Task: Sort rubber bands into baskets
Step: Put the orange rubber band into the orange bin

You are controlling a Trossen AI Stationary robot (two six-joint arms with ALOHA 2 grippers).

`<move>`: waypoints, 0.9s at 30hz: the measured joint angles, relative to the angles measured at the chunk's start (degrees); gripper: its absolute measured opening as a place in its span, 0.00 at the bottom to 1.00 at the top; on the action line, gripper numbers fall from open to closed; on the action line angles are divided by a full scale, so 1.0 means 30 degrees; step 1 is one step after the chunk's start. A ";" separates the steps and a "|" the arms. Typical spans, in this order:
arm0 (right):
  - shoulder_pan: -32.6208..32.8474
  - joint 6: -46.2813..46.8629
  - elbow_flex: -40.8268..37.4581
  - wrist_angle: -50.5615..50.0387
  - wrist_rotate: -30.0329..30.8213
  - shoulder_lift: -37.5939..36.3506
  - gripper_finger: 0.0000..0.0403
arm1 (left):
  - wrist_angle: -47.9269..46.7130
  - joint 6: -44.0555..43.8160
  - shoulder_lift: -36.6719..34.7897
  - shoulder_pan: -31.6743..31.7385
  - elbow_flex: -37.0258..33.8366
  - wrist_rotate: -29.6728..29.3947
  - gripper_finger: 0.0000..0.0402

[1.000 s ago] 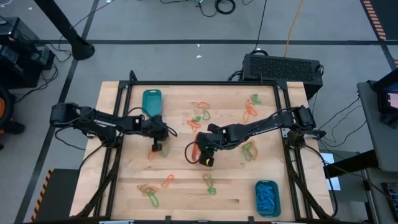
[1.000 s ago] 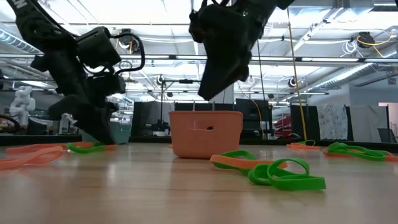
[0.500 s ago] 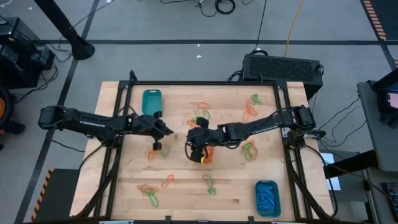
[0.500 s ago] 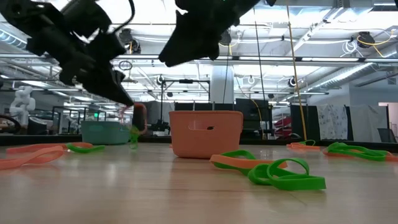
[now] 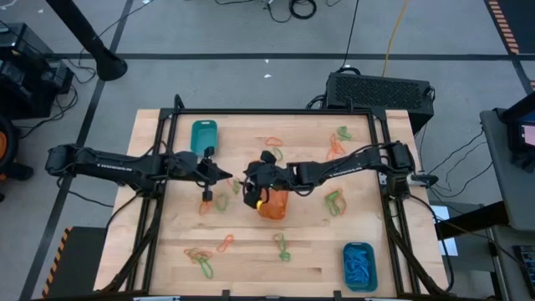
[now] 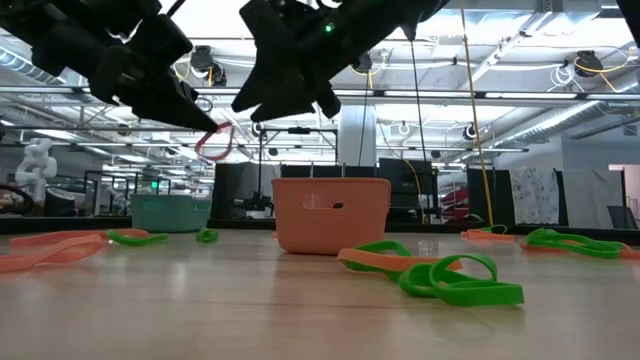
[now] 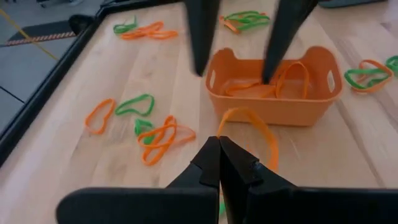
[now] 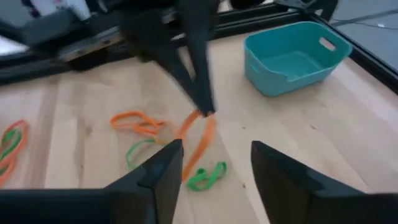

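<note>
high view: the left gripper (image 5: 227, 177) sits left of centre on the worktop (image 5: 309, 251), its arm stretched in low from the frame's left edge. the right gripper (image 5: 251, 189) faces it just beside the orange basket (image 5: 273, 206) at the middle, with that arm reaching in from the right edge. one teal basket (image 5: 203, 136) stands toward the upper left of the worktop; the other teal basket (image 5: 359, 266), at lower right, holds blue bands. loose rubber bands (image 5: 201, 257) lie scattered at lower left, top centre and right.

low view: the left gripper (image 6: 208, 128), upper left of the frame, is pinched shut on an orange band (image 6: 218, 143) that dangles clear of the worktop. the likely reason for holding it raised is to hand it over to the open right gripper facing it. the right gripper (image 6: 285, 92) hangs above the orange basket.

left wrist view: the closed fingers (image 7: 208, 163) meet at a point at the bottom centre, with the orange band (image 7: 252, 129) looping out from them toward the orange basket (image 7: 273, 84), which already contains orange bands. two dark fingers of the right gripper (image 7: 249, 31) come down from the top of the frame, spread apart above the basket.

right wrist view: its own gripper (image 8: 214, 162) stands wide open and empty at the bottom. beyond it the left gripper (image 8: 203, 106) holds the orange band (image 8: 198, 144), and the teal basket (image 8: 293, 57) sits at upper right.
</note>
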 joint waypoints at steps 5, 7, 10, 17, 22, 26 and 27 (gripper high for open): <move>-0.0216 0.0284 0.0000 0.0229 -0.0141 0.0000 0.61 | 0.1820 0.0050 0.0073 -0.0022 -0.0007 0.0784 0.00; -0.0354 0.0361 0.0000 0.0459 -0.1174 0.0000 0.67 | 0.2076 0.0065 0.0072 -0.0082 -0.0007 0.0845 0.00; -0.0471 0.0265 0.0000 0.0687 -0.2348 0.0000 0.74 | 0.2001 0.0065 0.0087 -0.0124 -0.0007 0.0713 0.00; -0.0472 -0.0059 0.0007 0.0826 -0.2359 0.0000 0.63 | 0.2318 0.0058 0.0080 -0.0124 -0.0007 0.0685 0.00; -0.0486 -0.0520 0.0007 0.0812 -0.1152 0.0000 0.28 | 0.2311 0.0057 0.0084 -0.0124 -0.0007 0.0685 0.00; -0.0490 -0.1862 0.0007 0.0847 -0.0811 -0.0028 0.04 | 0.2149 -0.0023 0.0080 -0.0124 -0.0007 0.0722 0.03; -0.0489 -0.1929 0.0007 0.0857 -0.0822 -0.0029 0.03 | 0.1939 -0.0005 0.0080 -0.0124 -0.0007 0.0908 0.05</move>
